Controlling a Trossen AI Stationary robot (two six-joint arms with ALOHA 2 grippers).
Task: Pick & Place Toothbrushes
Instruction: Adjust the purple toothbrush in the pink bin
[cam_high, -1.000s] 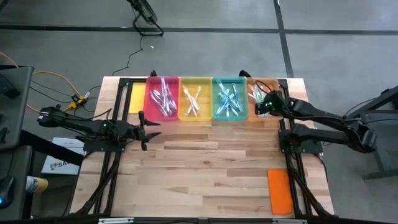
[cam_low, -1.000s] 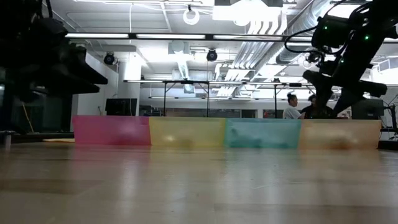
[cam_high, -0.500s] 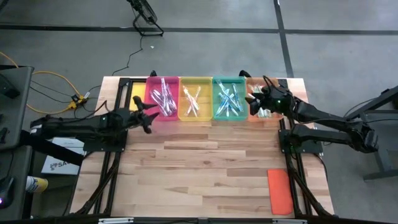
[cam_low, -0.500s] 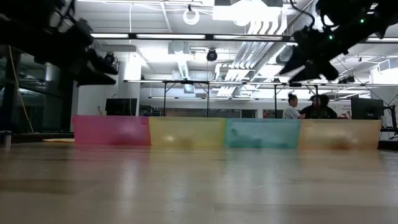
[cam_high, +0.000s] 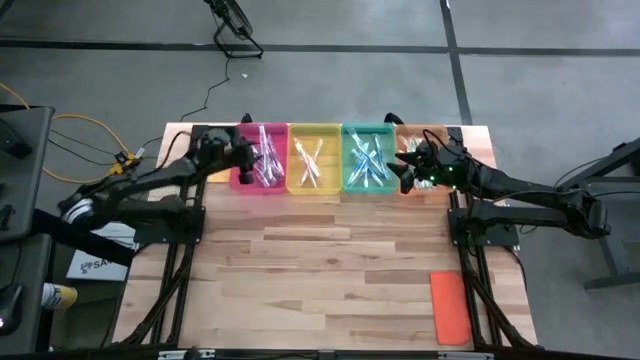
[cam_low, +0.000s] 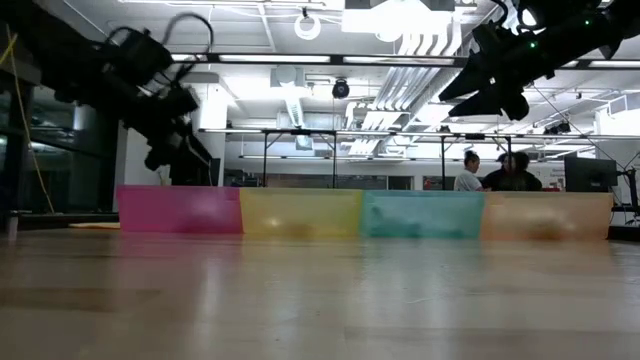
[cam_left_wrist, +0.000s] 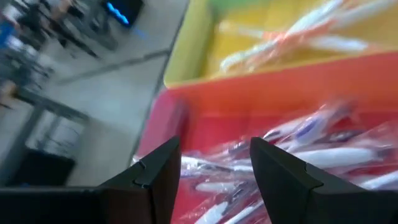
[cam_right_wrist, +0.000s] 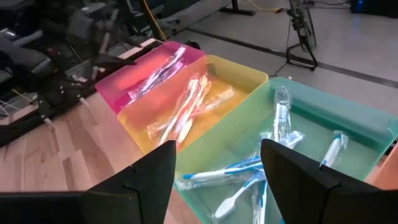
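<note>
Wooden tabletop (cam_high: 340, 260) is carrying four coloured trays along its far edge; left jaws (cam_left_wrist: 214, 163), spread open, are hovering directly over bagged white-and-pink toothbrushes (cam_left_wrist: 323, 146) in the pink plastic tray (cam_high: 258, 158), while right jaws (cam_right_wrist: 217, 163), also open, are waiting over the orange tray (cam_high: 432, 140).

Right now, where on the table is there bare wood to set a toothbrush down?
The wide bare wood between the row of bins and the orange lid is free. It is crowded at the far edge: left gripper over the pink bin, right gripper by the orange bin.

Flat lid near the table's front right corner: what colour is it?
Orange; the lid shows best in the high view.
</note>
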